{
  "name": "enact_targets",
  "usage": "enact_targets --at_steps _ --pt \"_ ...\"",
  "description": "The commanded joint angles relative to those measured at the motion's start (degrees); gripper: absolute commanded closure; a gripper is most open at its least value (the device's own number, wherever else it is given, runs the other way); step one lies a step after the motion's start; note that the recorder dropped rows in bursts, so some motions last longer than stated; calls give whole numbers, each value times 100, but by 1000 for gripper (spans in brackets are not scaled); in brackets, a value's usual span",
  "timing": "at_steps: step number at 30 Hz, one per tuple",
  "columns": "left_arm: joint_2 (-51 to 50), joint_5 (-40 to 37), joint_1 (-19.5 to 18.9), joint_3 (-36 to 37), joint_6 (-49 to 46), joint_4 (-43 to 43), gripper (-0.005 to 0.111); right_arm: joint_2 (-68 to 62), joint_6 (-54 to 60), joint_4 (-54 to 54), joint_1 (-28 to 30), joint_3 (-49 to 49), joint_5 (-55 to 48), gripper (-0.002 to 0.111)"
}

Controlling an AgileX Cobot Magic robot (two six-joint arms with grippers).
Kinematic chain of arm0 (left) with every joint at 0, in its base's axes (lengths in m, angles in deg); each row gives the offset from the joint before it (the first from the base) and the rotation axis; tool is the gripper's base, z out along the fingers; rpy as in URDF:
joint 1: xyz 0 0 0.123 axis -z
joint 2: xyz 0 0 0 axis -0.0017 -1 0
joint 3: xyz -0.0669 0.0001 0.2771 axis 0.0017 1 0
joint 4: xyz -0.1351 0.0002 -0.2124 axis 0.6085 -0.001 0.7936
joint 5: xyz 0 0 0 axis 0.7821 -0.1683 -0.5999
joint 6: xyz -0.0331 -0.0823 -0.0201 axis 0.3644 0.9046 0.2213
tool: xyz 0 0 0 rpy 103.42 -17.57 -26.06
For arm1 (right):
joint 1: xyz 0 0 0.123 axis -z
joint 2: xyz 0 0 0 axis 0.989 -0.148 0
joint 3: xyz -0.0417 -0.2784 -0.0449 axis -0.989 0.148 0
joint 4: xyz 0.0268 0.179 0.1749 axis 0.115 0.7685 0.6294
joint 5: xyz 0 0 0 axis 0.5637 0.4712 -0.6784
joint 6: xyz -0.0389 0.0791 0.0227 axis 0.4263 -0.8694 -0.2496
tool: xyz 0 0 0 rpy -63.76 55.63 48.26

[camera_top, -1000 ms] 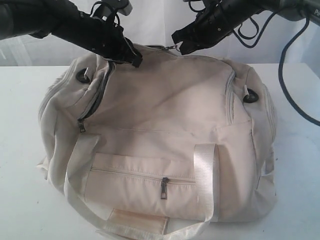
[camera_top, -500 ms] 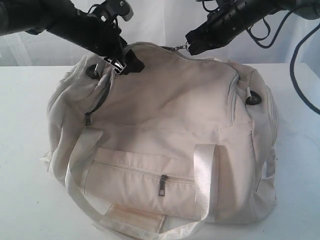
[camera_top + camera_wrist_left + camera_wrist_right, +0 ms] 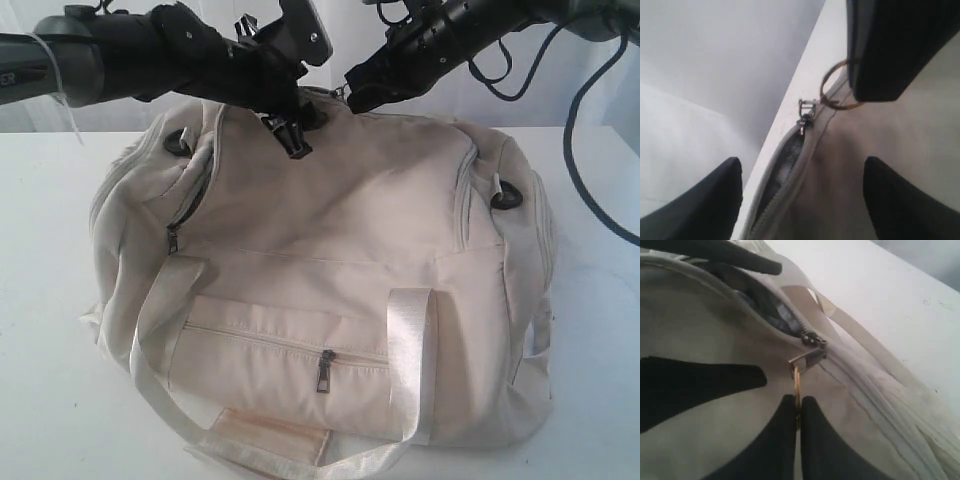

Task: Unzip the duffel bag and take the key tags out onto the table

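Right arm point(image 3: 440, 35) jaws pinch the ring pull point(image 3: 805, 361) of the duffel bag point(image 3: 330, 250) — unopened zipper seemingly runs rightward along the far edge of the surface point(image 3: 40, 220); left arm point(image 3: 150, 50) jaws gape.

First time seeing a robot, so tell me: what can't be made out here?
Key tags: in no view; the duffel bag hides its inside.
Bag interior: left wrist view, dark blur in zipper gap.
Zipper ring lower half: right wrist view, pinched inside the right gripper.
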Motion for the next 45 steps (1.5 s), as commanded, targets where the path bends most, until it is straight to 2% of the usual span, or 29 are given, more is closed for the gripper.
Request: enact_targets --at_steps 1,3,9,15,23,45 --pt "-128 455 5 -12 -13 -148 36 7 47 52 16 0 37 108" --pt "-206 608 -30 -12 -13 -148 43 7 47 52 16 0 37 108" --pt "-276 519 -45 -12 11 -148 106 -247 47 52 16 0 80 108" --pt "-276 420 -104 -12 11 -148 106 -370 47 -93 16 0 236 108" --pt "-276 -108 -446 -12 385 -92 106 -360 -306 -574 74 0 509 108" --pt "-207 -483 -511 -12 400 -127 106 -91 -878 -1290 622 -11 686 108"
